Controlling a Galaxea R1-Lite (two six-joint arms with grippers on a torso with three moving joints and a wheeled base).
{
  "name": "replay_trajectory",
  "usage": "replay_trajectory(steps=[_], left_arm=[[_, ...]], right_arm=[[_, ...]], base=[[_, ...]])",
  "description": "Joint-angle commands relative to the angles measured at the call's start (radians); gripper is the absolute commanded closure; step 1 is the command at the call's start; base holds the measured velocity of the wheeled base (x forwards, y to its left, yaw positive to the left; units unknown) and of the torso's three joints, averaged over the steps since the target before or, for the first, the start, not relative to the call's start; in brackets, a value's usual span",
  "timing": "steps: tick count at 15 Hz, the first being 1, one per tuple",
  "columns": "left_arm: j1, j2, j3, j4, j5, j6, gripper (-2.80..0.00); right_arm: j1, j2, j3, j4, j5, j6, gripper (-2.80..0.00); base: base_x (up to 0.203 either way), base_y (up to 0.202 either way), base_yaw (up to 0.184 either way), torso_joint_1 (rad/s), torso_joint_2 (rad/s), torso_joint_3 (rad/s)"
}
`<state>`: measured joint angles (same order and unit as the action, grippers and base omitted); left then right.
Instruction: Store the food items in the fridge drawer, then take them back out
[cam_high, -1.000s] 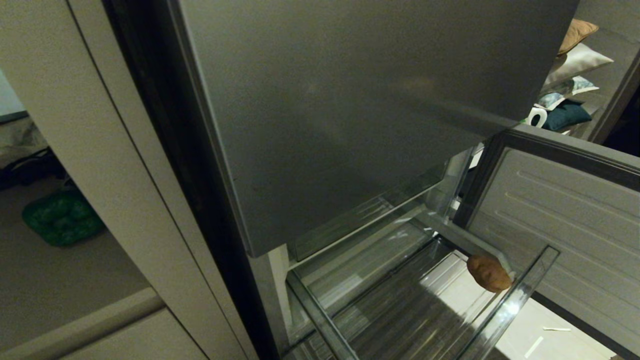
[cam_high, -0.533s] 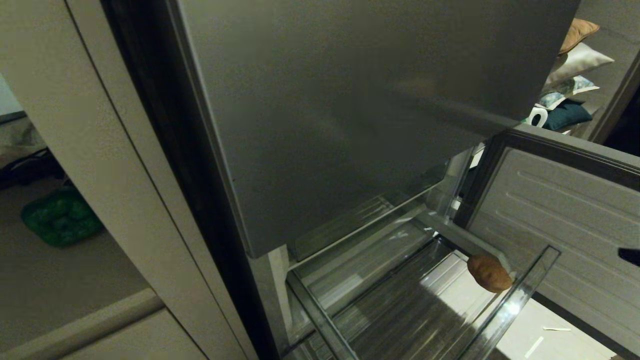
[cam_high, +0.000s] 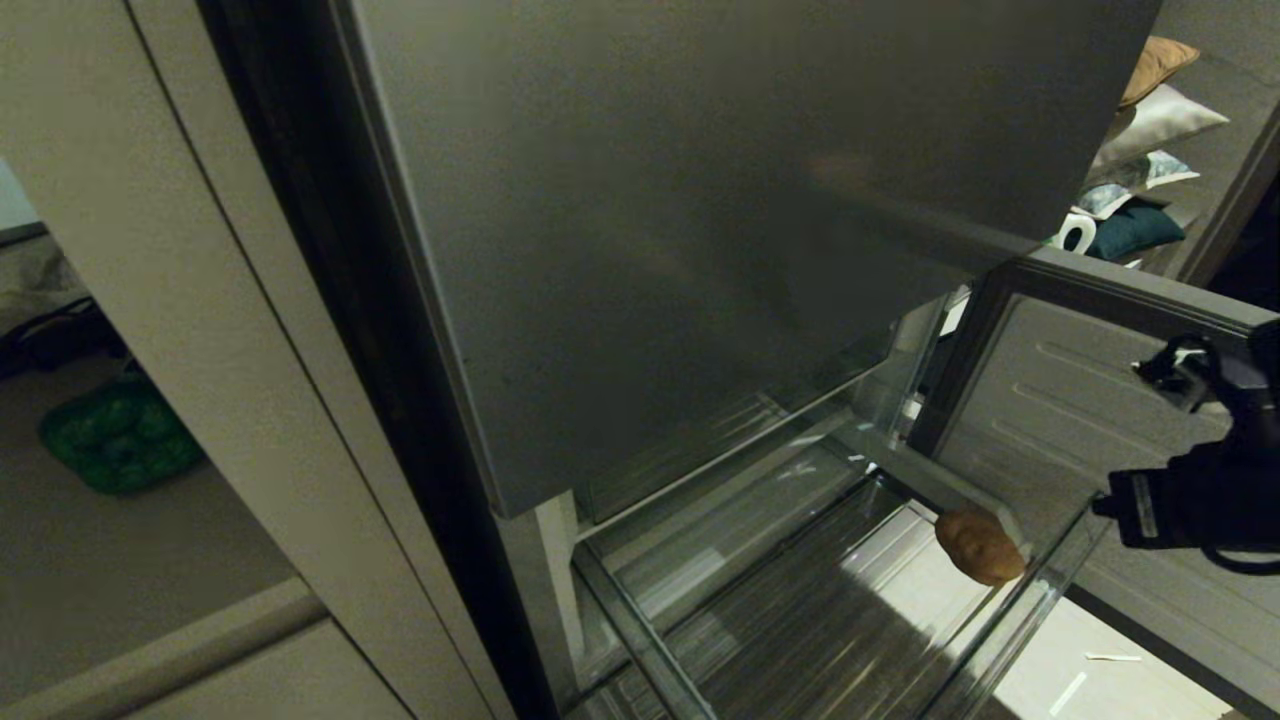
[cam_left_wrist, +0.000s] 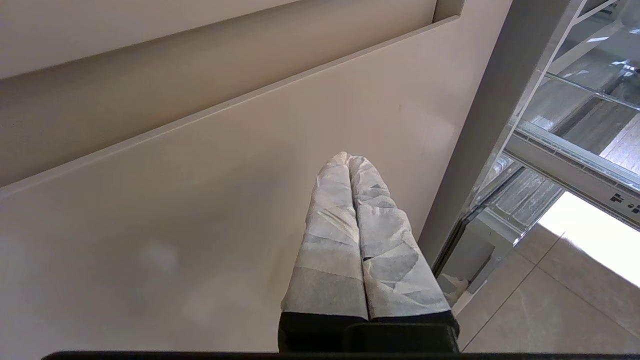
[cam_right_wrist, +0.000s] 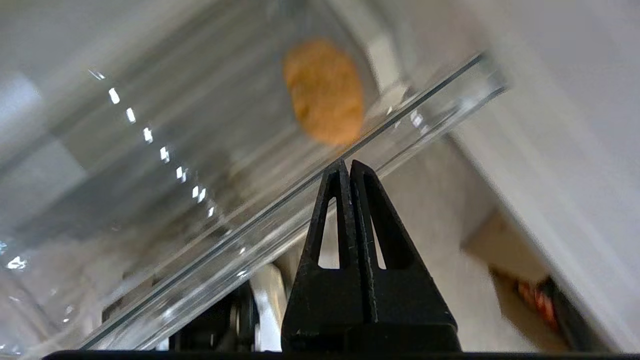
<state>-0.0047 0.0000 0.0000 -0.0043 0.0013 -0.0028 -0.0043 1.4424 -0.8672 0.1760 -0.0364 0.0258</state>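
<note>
Potato (cam_high: 978, 545) sitting in the drawer (cam_high: 640, 640), far right corner, tight against the clear front lip; same spot as a second ago, untouched. Drawer pulled out below the grey door (cam_high: 700, 220), ribbed floor otherwise bare where visible. New since a second ago: right arm swung in from the right edge of the head view, nothing there before, just a dark sliver half a second back. Right gripper (cam_right_wrist: 348, 167) now just outside the front lip, near the potato but apart from it, lip between the two; wrist view blurred, so likely mid-motion. Fingers (cam_right_wrist: 372, 210) pressed together, holding nothing. Left gripper (cam_left_wrist: 349, 160) parked low beside the cabinet panel (cam_left_wrist: 175, 210), taped fingers shut, empty, out of the head view. Reads as: store half done for this item, take-out half starting, right arm on approach. Next needs, as a guess: open the jaws, clear the lip from above, come down on the potato. Risk: corner placement against the lip leaves little room for the outer finger; a closed tip could clip the lip or nudge the potato along the ribs. No other food visible in the drawer.
</note>
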Motion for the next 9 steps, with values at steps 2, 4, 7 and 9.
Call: replay_trajectory(steps=[2, 4, 7, 9], left_arm=[[0.0, 0.002, 0.0, 0.0, 0.0, 0.0, 0.0], [0.0, 0.002, 0.0, 0.0, 0.0, 0.0, 0.0], [0.0, 0.002, 0.0, 0.0, 0.0, 0.0, 0.0], [0.0, 0.002, 0.0, 0.0, 0.0, 0.0, 0.0]], right_arm=[[0.001, 0.152, -0.017, -0.004, 0.002, -0.032, 0.0], [0.002, 0.195, -0.062, -0.004, 0.002, -0.042, -2.8], [0.005, 0.252, -0.147, 0.022, -0.001, -0.049, -2.8], [0.006, 0.284, -0.215, 0.111, -0.001, -0.083, -2.8]], base=[[0.0, 0.0, 0.0, 0.0, 0.0, 0.0], [0.0, 0.0, 0.0, 0.0, 0.0, 0.0], [0.0, 0.0, 0.0, 0.0, 0.0, 0.0], [0.0, 0.0, 0.0, 0.0, 0.0, 0.0]])
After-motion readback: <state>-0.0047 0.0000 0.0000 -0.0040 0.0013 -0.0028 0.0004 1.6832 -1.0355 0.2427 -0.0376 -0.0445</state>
